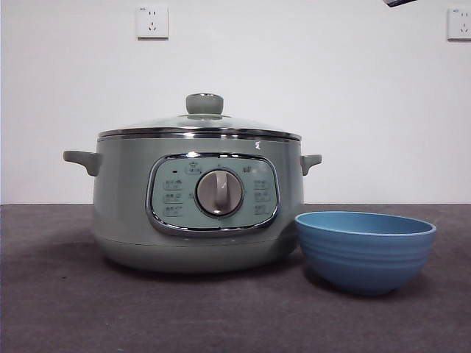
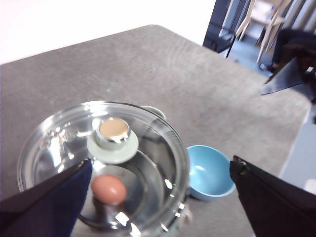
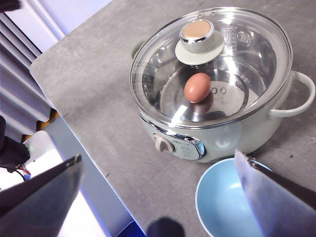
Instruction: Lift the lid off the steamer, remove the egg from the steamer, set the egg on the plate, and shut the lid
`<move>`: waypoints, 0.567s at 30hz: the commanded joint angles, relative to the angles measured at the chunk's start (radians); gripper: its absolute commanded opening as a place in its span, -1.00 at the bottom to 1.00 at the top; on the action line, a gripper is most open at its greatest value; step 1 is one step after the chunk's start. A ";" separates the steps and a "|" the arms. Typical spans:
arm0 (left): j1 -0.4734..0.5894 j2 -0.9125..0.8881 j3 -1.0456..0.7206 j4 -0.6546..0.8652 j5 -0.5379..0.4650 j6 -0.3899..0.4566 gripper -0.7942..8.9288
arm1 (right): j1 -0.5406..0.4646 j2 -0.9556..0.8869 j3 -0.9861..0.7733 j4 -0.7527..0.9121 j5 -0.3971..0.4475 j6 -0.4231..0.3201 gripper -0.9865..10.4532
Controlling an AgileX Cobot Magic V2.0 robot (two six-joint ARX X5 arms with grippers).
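The sage-green steamer (image 1: pixel 199 213) stands on the table with the glass lid (image 1: pixel 200 123) closed on it. Through the lid a brown egg (image 3: pixel 197 87) lies inside the pot; it also shows in the left wrist view (image 2: pixel 108 189). The blue plate (image 1: pixel 365 250), a bowl, stands empty just right of the steamer. My left gripper (image 2: pixel 160 197) is open, high above the lid and its knob (image 2: pixel 113 133). My right gripper (image 3: pixel 158 197) is open, high above the table's front edge near the plate (image 3: pixel 229 202). Neither touches anything.
Grey table (image 1: pixel 59 309) under both things. A black arm tip (image 1: pixel 401 3) shows at the top right corner of the front view. Two wall sockets (image 1: pixel 151 22) on the white wall behind. Chairs and floor beyond the table's edge (image 2: pixel 261 19).
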 commanded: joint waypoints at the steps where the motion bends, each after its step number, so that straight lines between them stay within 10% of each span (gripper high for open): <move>1: -0.067 0.103 0.032 0.023 -0.082 0.077 0.13 | 0.002 0.000 0.003 0.006 0.002 0.002 0.12; 17: -0.164 0.517 0.049 0.372 -0.302 0.138 0.13 | 0.002 0.000 0.003 0.005 0.002 0.003 0.12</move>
